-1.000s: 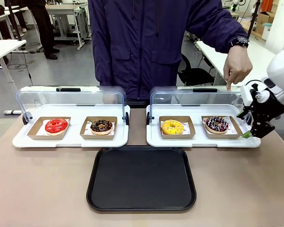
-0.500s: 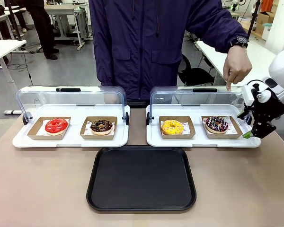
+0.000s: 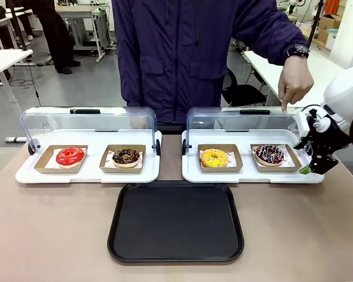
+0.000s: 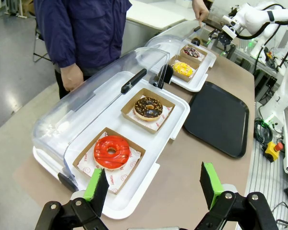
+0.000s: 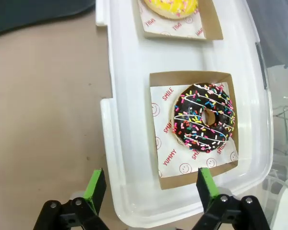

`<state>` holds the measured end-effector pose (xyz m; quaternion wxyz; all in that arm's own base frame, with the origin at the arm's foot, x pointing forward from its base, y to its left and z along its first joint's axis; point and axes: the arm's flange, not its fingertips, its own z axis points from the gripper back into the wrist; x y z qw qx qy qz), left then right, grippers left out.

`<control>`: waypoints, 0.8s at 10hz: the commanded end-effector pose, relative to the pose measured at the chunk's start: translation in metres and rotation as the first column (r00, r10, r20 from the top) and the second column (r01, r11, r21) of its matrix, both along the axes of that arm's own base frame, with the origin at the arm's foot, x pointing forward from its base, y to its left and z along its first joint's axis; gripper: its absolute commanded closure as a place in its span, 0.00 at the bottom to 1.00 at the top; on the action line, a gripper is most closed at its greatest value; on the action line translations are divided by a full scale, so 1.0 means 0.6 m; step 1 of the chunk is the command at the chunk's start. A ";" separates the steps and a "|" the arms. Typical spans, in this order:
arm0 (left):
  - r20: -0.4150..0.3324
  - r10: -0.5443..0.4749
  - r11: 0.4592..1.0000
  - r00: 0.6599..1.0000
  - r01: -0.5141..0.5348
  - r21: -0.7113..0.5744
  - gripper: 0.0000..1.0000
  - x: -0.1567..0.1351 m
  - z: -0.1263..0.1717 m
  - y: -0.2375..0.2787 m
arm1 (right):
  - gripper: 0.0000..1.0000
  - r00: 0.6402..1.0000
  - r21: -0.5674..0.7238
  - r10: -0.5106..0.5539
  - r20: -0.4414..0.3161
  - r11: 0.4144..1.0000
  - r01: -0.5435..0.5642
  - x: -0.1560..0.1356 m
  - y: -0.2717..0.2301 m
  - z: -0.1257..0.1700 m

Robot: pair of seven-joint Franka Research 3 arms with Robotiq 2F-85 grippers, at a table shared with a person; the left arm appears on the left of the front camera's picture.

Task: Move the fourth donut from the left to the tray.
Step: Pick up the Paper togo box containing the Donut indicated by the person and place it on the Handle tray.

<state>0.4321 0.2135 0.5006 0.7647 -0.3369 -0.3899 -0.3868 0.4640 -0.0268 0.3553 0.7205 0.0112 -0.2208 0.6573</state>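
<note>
Right gripper [image 5: 150, 191] at the approach stage. Its jaws stood fully apart and held nothing. In the right wrist view, the fourth donut from the left [image 5: 204, 118] lay at about one o'clock of the green pads [image 5: 205, 184], in its brown cardboard holder [image 5: 192, 179] on the white display tray [image 5: 127, 143].

In the front view, the right gripper [image 3: 313, 167] hung just beside that tray's end, at three o'clock of the donut [image 3: 269, 154]. Over the preceding second it had edged slightly inward toward the donut, which had not moved. The grasp was therefore judged still pending.

The tray [image 3: 175, 222] lay at about seven o'clock of the donut. A person's hand [image 3: 294, 82] touched the clear lid [image 3: 241, 120] at twelve o'clock.

The left gripper [image 4: 153, 184] was likewise wide open and empty.
</note>
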 end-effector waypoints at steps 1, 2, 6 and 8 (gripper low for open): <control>-0.004 -0.011 1.000 1.000 0.011 0.006 0.00 -0.002 0.002 0.000 | 0.00 1.000 -0.065 -0.003 0.018 0.998 0.004 0.020 0.016 -0.013; -0.004 -0.011 1.000 1.000 0.011 0.006 0.00 -0.002 0.002 0.000 | 0.00 1.000 -0.081 0.002 0.020 0.997 0.000 0.028 0.017 -0.020; -0.004 -0.011 1.000 1.000 0.011 0.006 0.00 -0.002 0.002 0.000 | 0.00 1.000 -0.156 0.002 0.025 0.988 0.002 0.058 0.021 -0.038; -0.004 -0.011 1.000 1.000 0.011 0.006 0.00 -0.002 0.002 0.000 | 0.00 1.000 -0.181 0.000 0.030 0.983 0.006 0.072 0.021 -0.043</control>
